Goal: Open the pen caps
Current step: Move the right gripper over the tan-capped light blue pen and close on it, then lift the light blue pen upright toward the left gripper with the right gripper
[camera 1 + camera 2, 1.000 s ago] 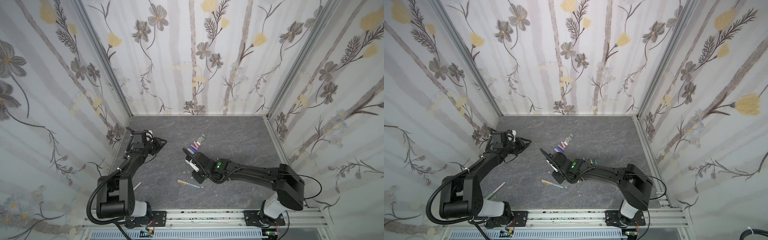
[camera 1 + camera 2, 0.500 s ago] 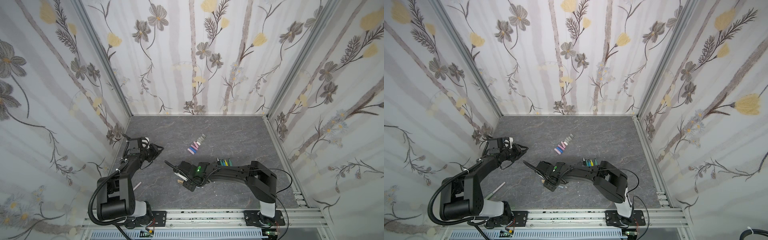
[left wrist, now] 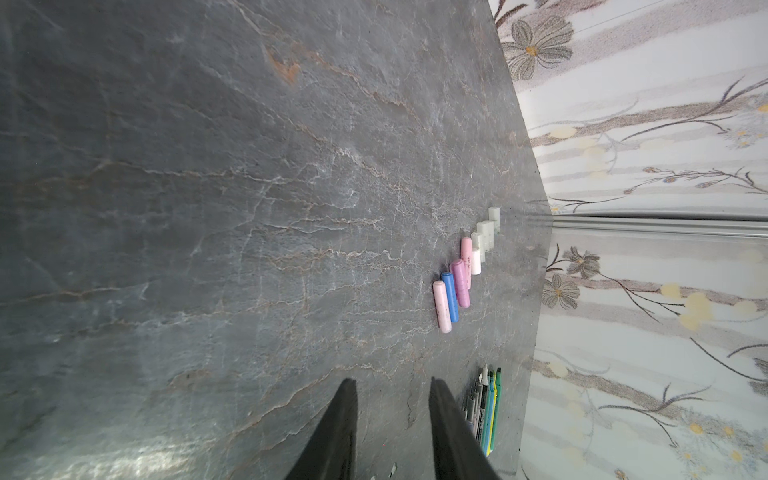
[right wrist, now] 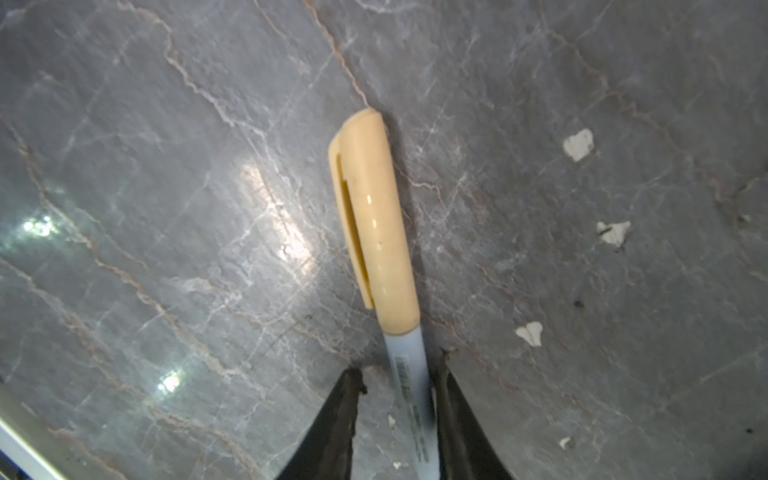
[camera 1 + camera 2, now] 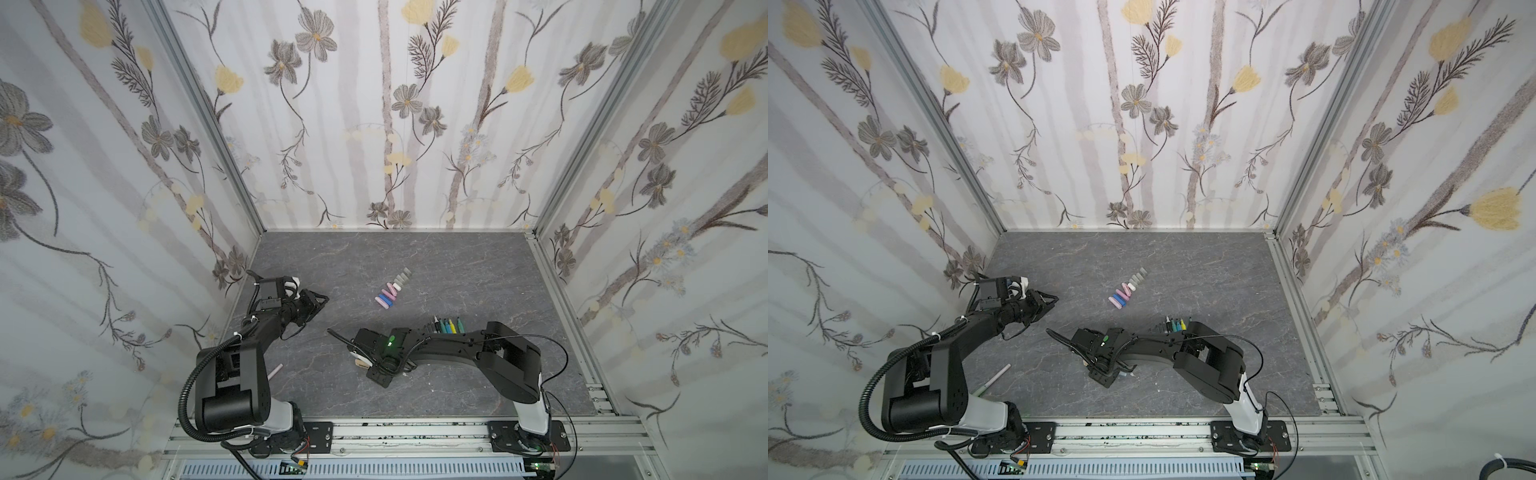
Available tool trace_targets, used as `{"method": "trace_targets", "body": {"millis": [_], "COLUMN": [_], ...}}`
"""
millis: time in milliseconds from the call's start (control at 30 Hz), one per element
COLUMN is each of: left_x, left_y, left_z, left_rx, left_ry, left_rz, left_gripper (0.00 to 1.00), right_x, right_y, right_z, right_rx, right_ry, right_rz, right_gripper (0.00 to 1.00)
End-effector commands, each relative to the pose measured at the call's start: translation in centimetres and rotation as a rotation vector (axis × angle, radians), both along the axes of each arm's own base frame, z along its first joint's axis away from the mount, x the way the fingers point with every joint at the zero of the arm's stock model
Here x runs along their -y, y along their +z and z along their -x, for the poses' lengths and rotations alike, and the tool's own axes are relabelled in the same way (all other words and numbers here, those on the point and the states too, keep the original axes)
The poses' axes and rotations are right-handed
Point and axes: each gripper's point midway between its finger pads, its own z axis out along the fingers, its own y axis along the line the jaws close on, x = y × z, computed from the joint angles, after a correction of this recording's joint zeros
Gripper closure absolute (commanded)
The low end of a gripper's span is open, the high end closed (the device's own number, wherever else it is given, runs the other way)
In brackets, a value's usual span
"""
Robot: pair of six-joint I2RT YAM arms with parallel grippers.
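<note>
On the grey table (image 5: 415,266): you have every pen and cap lying flat on the slab.
Left arm (image 5: 257,332): low along the left wall.
Right arm (image 5: 457,349): stretched across the front toward the middle.
Left gripper (image 3: 392,384): released, jaws apart with only bare table between them; it points toward the loose caps, well apart from them.
Right gripper (image 4: 397,368): released, jaws astride the pen barrel (image 4: 409,374); one finger sits against it, and you can see a gap at the other.
Uncapped pens (image 5: 446,326): side by side, just behind the right arm.
Pale pen (image 5: 995,376): beside the left arm's base.
Pen caps (image 5: 392,291): slanted row mid-table, with pink, purple and blue nearer you and frosted grey and white farther back.
Tan cap (image 4: 374,216): on its pen, just ahead of the right jaws.
</note>
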Motion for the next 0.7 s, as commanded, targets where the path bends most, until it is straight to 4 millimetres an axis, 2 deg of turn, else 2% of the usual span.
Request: {"method": "trace_targets", "body": {"millis": [0, 233, 433, 533, 667], "left_x": [0.0, 0.3, 1.8, 3.0, 5.2], "left_y": [0.3, 0.8, 2.0, 2.7, 3.8], "left_z": [-0.4, -0.5, -0.5, -0.3, -0.1], "left_rx": [0.028, 0.037, 0.055, 0.065, 0.083], "left_ry": [-0.004, -0.014, -0.070, -0.104, -0.160], "left_rz": [0.000, 0.016, 0.021, 0.025, 0.033], "left_gripper": [0.68, 0.68, 0.68, 0.68, 0.68], "right_x": [1.1, 1.6, 1.4, 1.4, 2.0], "right_y": [-1.0, -1.3, 0.6, 2.9, 7.3], "right_z": [0.6, 0.9, 0.3, -0.9, -3.0], "right_rx": [-0.026, -0.032, -0.033, -0.041, -0.054], "right_ry": [0.005, -0.005, -0.040, -0.096, -0.190], "right_rz": [0.045, 0.048, -0.050, -0.164, -0.368], "right_gripper": [0.71, 0.88, 0.95, 0.97, 0.99]}}
